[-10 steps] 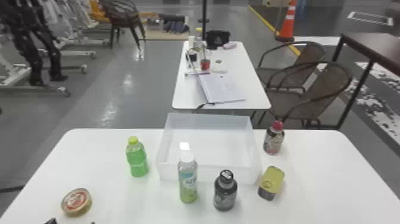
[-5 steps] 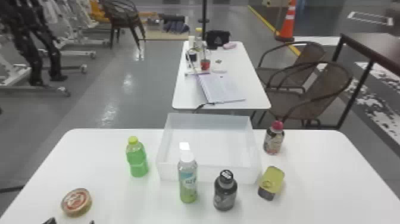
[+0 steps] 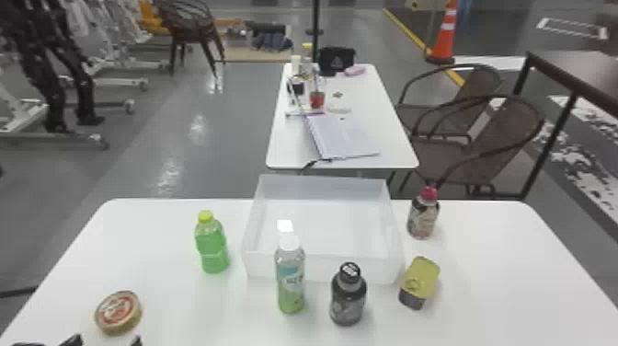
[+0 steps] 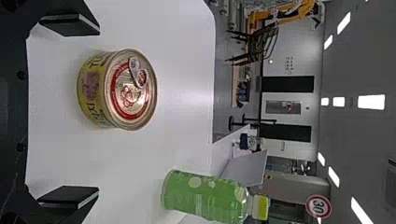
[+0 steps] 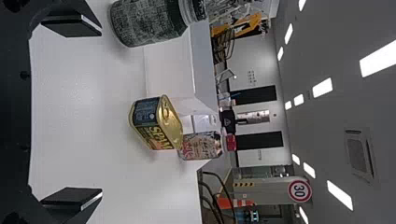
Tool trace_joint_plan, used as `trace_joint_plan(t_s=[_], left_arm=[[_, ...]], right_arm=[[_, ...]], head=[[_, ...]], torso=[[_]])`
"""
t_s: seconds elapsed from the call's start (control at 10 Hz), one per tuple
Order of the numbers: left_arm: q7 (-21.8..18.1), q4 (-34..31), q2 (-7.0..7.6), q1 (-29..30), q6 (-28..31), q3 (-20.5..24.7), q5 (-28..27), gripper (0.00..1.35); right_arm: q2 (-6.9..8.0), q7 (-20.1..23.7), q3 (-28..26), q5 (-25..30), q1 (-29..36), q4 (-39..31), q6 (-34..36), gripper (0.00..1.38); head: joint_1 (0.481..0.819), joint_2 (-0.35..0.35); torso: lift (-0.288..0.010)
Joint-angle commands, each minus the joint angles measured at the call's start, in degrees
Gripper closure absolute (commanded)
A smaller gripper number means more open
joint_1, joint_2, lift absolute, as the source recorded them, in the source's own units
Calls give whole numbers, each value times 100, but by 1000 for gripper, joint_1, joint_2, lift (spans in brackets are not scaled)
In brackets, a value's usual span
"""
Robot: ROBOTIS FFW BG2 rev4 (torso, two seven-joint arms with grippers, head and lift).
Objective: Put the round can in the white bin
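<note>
- So the can [image 4: 133, 91] is standing upright on the table [image 3: 483, 276], tab lid facing up, nothing gripping it.
- It's round, so it isn't really showing a long axis across the table; I'm guessing finger angle isn't mattering much.
- Left gripper [image 4: 99, 112] is sitting wide open and empty, and the can is lying at roughly 12 o'clock from it, just past the tips and between the finger lines.
- Right gripper [image 5: 100, 112] is gaping wide and empty too, but it's facing the square tin [image 5: 156, 123], well apart from the can. Left is looking like the obvious pick imo.
- Green bottle [image 3: 212, 246] is standing around 1 o'clock from the can, the bin [image 3: 322, 268] sitting past it near 2. A low carry is probably risking a bump there.
</note>
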Motion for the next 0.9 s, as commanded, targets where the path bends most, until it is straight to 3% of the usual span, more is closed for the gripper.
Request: trace_joint_plan(t_s=[0.0, 0.8], left_arm=[[0, 26, -15, -67, 96, -3, -27, 101], [0, 474, -15, -603, 193, -56, -158, 96]], right_arm=[[5, 0, -7, -6, 0, 0, 0, 88], [5, 0, 2, -15, 0, 9, 8, 88]], head=[[549, 0], [549, 0]], torso=[[-100], [-100]])
